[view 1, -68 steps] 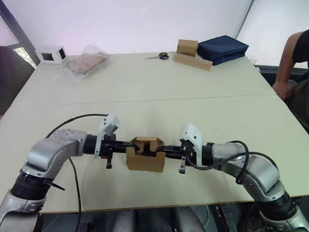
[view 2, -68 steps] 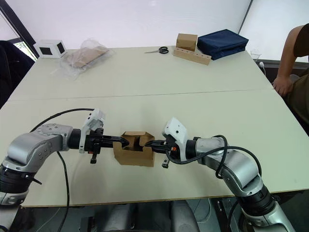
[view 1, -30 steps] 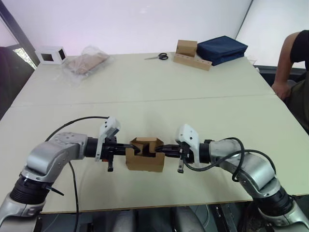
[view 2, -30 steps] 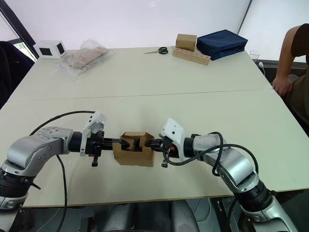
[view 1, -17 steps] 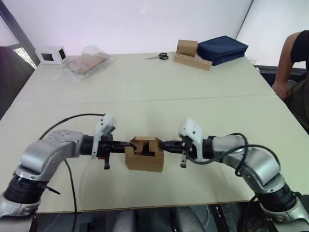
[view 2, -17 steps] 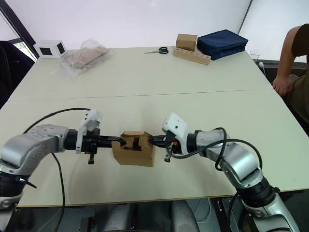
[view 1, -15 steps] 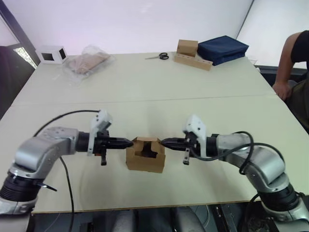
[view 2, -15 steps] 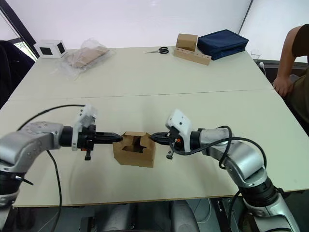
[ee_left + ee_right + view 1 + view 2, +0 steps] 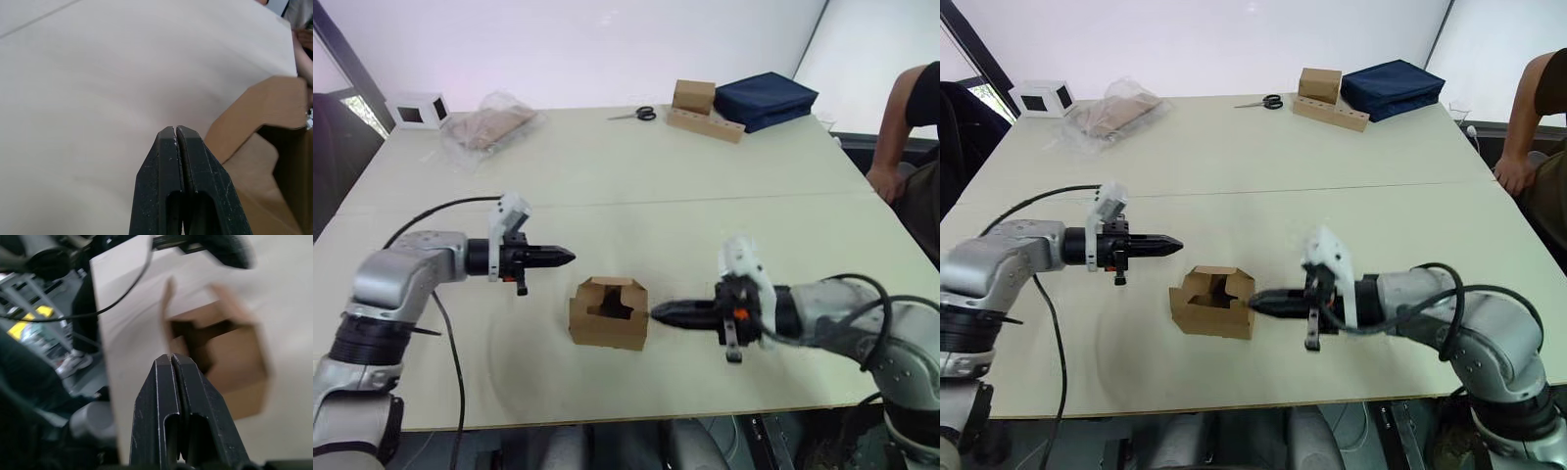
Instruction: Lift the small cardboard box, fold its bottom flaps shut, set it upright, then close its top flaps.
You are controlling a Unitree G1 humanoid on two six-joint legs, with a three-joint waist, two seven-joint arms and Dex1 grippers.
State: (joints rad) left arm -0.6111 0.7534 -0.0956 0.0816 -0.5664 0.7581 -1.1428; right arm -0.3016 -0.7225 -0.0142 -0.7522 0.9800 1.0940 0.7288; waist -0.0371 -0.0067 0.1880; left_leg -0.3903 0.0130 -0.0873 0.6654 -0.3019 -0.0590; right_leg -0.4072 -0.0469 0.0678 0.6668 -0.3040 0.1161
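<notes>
Both clenched, empty hands [image 9: 566, 257] [image 9: 658, 313] flank the small plain brown cardboard box [image 9: 608, 313]: probably light, crushable, best pinched by its side walls.

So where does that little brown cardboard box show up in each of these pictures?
Left eye view: small cardboard box low centre, between the grippers.
Right eye view: low centre.
Left wrist view: at the right edge, beyond the left gripper.
Right wrist view: centre-right.
Shared landmark: its dark open top.
</notes>
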